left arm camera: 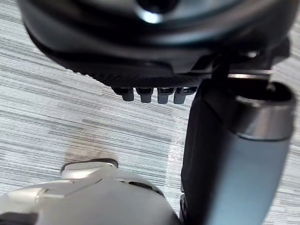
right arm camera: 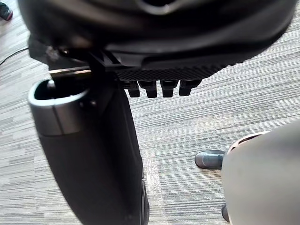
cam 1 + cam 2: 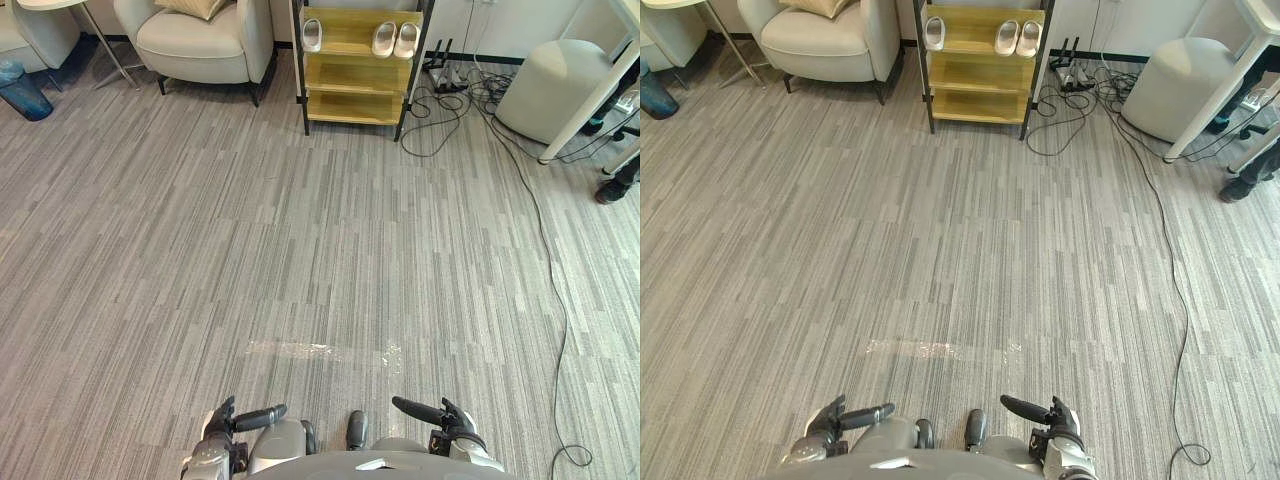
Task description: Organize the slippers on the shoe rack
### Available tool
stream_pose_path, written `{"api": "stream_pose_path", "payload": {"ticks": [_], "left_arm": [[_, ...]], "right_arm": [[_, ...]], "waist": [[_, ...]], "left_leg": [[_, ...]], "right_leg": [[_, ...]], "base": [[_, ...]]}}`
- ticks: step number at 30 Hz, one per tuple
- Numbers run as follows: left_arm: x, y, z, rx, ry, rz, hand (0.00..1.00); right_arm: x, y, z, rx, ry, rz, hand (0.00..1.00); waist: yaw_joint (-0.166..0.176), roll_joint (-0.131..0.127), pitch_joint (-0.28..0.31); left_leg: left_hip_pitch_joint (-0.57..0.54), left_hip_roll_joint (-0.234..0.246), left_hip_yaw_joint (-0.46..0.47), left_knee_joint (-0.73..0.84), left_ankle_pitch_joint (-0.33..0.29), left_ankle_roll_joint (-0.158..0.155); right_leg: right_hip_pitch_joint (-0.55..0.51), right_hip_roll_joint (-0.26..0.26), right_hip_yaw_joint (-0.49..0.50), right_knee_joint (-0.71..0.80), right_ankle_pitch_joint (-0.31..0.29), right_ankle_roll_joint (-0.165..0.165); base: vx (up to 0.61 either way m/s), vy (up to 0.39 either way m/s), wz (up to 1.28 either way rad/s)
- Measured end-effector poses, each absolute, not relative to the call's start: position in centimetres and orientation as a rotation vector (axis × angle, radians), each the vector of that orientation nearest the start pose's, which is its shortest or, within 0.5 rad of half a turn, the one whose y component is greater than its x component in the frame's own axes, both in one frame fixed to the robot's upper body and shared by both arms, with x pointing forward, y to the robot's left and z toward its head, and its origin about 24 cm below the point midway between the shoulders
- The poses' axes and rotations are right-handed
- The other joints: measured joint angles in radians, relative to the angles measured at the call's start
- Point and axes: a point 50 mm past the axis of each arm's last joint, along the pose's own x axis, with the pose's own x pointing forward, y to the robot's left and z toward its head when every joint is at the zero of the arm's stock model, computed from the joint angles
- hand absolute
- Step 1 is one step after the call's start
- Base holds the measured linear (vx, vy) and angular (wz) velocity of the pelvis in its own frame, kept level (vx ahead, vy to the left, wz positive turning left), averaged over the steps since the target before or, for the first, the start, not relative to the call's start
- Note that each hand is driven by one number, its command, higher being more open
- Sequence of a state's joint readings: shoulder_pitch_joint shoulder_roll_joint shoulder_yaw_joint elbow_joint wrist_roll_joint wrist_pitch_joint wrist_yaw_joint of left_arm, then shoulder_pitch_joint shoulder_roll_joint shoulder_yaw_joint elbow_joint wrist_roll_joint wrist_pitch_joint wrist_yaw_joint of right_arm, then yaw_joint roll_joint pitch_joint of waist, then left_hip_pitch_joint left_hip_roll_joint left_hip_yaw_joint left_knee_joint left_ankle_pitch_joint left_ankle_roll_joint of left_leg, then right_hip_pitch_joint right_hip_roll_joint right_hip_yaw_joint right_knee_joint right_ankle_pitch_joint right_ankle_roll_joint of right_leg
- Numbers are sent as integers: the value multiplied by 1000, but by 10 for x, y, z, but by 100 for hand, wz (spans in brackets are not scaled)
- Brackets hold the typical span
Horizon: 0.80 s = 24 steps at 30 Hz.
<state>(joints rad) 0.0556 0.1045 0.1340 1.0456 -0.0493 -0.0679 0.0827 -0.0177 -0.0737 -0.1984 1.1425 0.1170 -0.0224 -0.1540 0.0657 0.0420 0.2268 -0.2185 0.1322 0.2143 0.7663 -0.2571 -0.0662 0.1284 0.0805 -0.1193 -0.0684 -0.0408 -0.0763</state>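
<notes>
A wooden shoe rack (image 3: 356,78) with a black frame stands against the far wall, well ahead of me. On its top shelf lie three white slippers: one alone on the left (image 3: 312,34) and a pair side by side on the right (image 3: 384,39) (image 3: 407,40). The lower shelves look bare. My left hand (image 3: 225,425) and right hand (image 3: 450,425) hang low at the near edge of the floor, thumbs pointing inward. Both are open and hold nothing. The left wrist view shows straight fingers (image 1: 152,93) over bare carpet, and the right wrist view shows the right hand's fingers (image 2: 159,87).
Grey striped carpet stretches between me and the rack. A beige armchair (image 3: 200,40) stands left of the rack, with a blue bin (image 3: 20,90) at far left. On the right are a grey pouf (image 3: 555,90), tangled cables (image 3: 440,100) and a white table leg (image 3: 590,100).
</notes>
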Motion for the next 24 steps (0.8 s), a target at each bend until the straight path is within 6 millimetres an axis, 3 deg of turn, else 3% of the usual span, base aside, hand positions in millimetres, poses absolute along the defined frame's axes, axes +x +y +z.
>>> {"api": "stream_pose_path", "payload": {"ticks": [2,3,6,9,10,11,12,13,15,16,17,19,20,22,23,24], "left_arm": [[114,209,-152,15,994,287,100],[121,209,-150,10,965,286,100],[130,209,-146,5,934,284,100],[134,211,-144,12,921,284,100],[133,211,-145,9,926,290,100],[133,212,-145,9,926,292,100],[136,216,-142,15,913,299,100],[137,223,-141,31,909,307,100],[134,224,-142,27,923,317,100],[129,226,-144,32,945,323,100],[128,229,-144,42,950,325,100],[126,228,-145,43,967,322,100],[122,228,-147,43,986,324,100],[117,224,-149,35,999,324,100],[116,223,-150,31,1007,325,100],[116,222,-151,29,1009,324,100]], "right_arm": [[115,-211,-158,49,1083,-422,100],[116,-214,-156,40,1077,-425,100],[119,-213,-156,29,1074,-411,100],[125,-211,-154,30,1059,-408,100],[128,-209,-154,30,1053,-400,100],[129,-207,-154,30,1052,-393,100],[135,-196,-153,34,1040,-355,100],[136,-189,-154,50,1035,-341,100],[134,-185,-155,60,1043,-336,100],[131,-182,-156,65,1049,-326,100],[136,-180,-154,66,1028,-316,100],[140,-180,-153,63,1011,-309,100],[141,-181,-152,58,1009,-304,100],[144,-183,-150,41,987,-300,100],[152,-189,-146,18,957,-295,100],[153,-191,-145,12,953,-296,100]], "waist": [[8,22,5],[13,19,10],[26,8,17],[41,-11,28],[47,-11,26],[48,-12,23],[49,-46,24],[50,-66,21],[61,-76,16],[62,-87,8],[60,-91,5],[57,-90,7],[49,-85,10],[44,-73,17],[33,-48,35],[31,-40,40]], "left_leg": [[-52,18,-7,63,-30,11],[-116,12,-7,32,-33,6],[-168,-15,-4,-100,-22,6],[-188,-74,-12,-419,122,2],[-177,-78,-27,-478,255,27],[-177,-80,-28,-469,277,43],[-192,-96,-22,-408,238,86],[-189,-98,-15,-351,187,100],[-150,-93,-1,-302,125,116],[-98,-96,9,-294,81,131],[-43,-96,8,-294,31,136],[14,-95,6,-307,-6,135],[76,-93,6,-339,-19,131],[144,-84,5,-387,-26,123],[220,-58,-5,-439,-26,116],[252,-46,-12,-461,-26,114]], "right_leg": [[13,-1,24,14,-15,-13],[32,-28,41,16,-35,-11],[47,-63,61,25,-65,11],[82,-119,81,24,-123,49],[104,-128,100,29,-165,75],[106,-132,102,36,-177,81],[99,-150,96,85,-201,96],[79,-163,93,174,-217,114],[46,-171,98,340,-228,135],[-6,-190,95,529,-223,233],[-98,-188,96,768,-174,345],[-206,-202,56,984,-183,328],[-267,-241,-33,1078,-208,268],[-320,-268,-109,1089,-242,202],[-366,-261,-179,992,-272,151],[-383,-250,-199,910,-276,144]], "base": [[235,29,-48],[254,59,-31],[286,104,-25],[495,225,-31],[499,242,-40],[609,275,-39],[522,197,-14],[523,180,-13],[474,163,-19],[630,213,-26],[615,199,-18],[461,80,-9],[438,36,-6],[386,-1,-3],[421,-42,8],[520,-93,23]]}}
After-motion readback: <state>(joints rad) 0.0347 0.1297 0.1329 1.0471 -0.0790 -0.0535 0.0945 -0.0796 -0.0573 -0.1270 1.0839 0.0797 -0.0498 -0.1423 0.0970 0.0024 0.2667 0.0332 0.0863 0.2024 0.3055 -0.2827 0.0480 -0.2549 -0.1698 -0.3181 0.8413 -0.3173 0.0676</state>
